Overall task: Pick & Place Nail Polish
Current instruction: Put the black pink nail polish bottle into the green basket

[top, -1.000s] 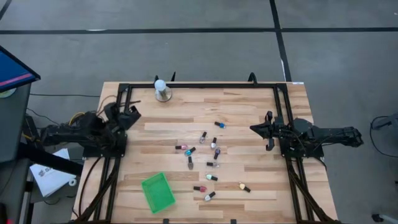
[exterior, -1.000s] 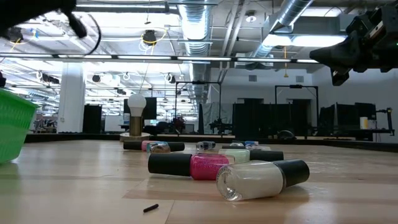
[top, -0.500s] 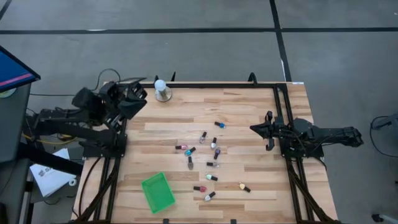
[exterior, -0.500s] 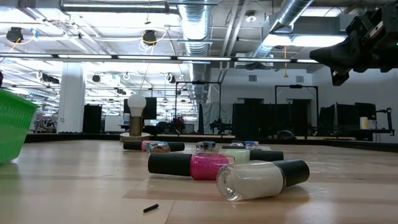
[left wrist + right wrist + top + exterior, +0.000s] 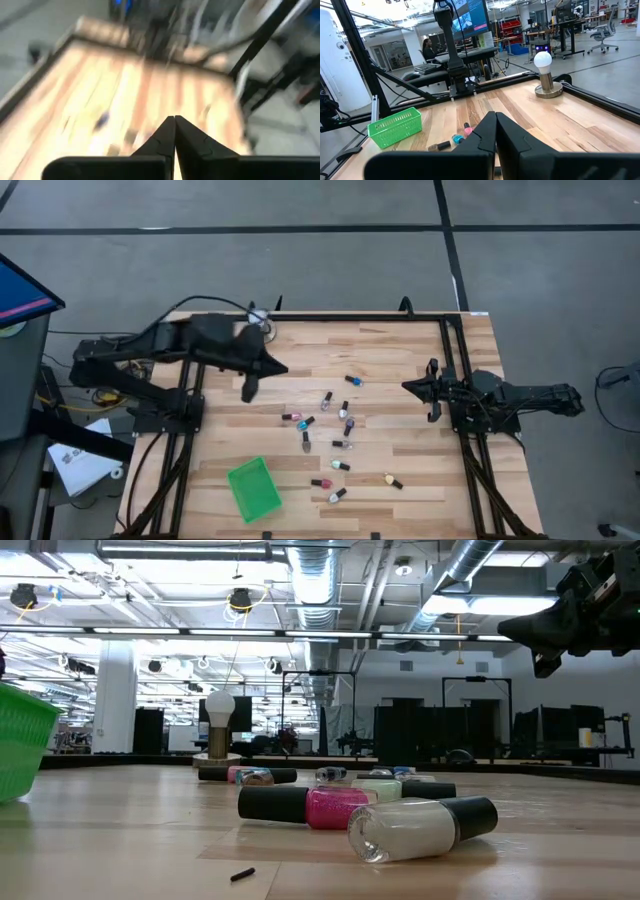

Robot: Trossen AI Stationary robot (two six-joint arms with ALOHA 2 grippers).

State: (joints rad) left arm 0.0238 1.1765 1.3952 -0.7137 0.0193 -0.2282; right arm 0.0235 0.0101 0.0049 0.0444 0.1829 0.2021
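About a dozen tiny nail polish bottles (image 5: 330, 435) with dark caps lie on their sides around the table's middle. In the low view the nearest are a pink one (image 5: 310, 806) and a white one (image 5: 420, 828). My left gripper (image 5: 248, 390) is shut and empty. It hangs over the far left part of the table, left of the bottles, and its fingertips meet in the left wrist view (image 5: 175, 119). My right gripper (image 5: 432, 398) is shut and empty at the table's right side, and it also shows in the right wrist view (image 5: 496, 116).
A green basket (image 5: 253, 488) stands near the front left, and it also shows in the right wrist view (image 5: 395, 127). A white ball-topped round stand (image 5: 262, 328) stands at the far edge, just behind my left arm. A dark frame (image 5: 330, 317) runs along the table's edges.
My left arm has risen from its place at the table's left edge and swung out over the table toward the right, toward the bottles. Its gripper now stands over the far left boards. The bottles lie as before.
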